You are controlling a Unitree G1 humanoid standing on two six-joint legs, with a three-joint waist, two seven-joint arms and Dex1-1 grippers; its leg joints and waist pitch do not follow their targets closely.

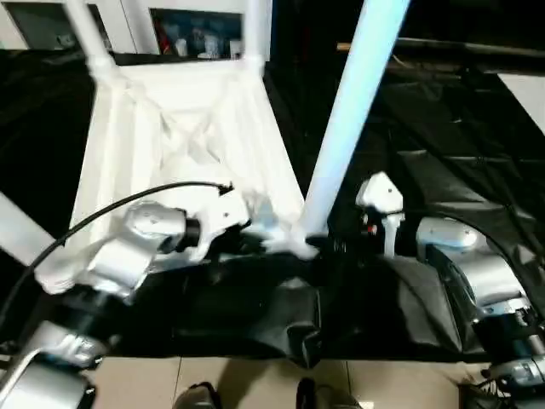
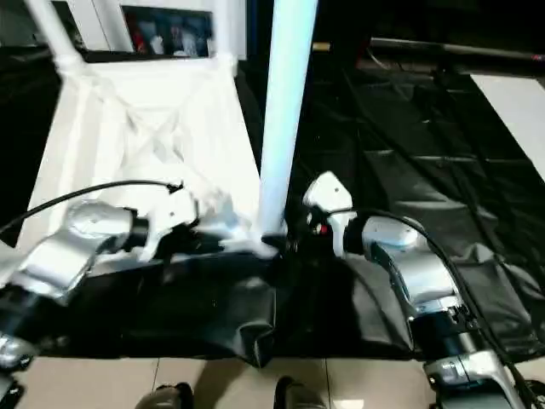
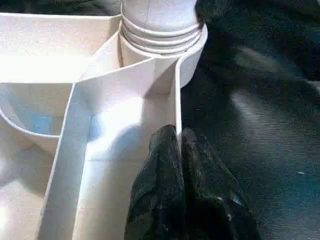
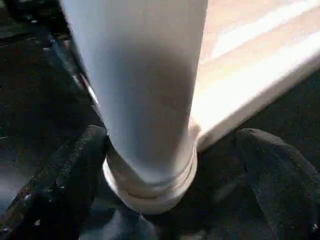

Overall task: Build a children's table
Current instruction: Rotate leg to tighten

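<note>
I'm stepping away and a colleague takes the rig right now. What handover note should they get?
Left gripper: shut on the table top's side wall, next to the near corner socket.
Right gripper: open, fingers either side of the near leg, not clamping it.
Table top lies underside up on black sheeting.
Done: near leg seated upright; at least three legs in sockets.
Left: confirm the fourth leg, check tightness, flip the table.

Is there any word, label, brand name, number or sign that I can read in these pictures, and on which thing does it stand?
None can be read. The white plastic table top and the long white round leg bear no print. The colourful things behind the glass door are too blurred to read.
</note>
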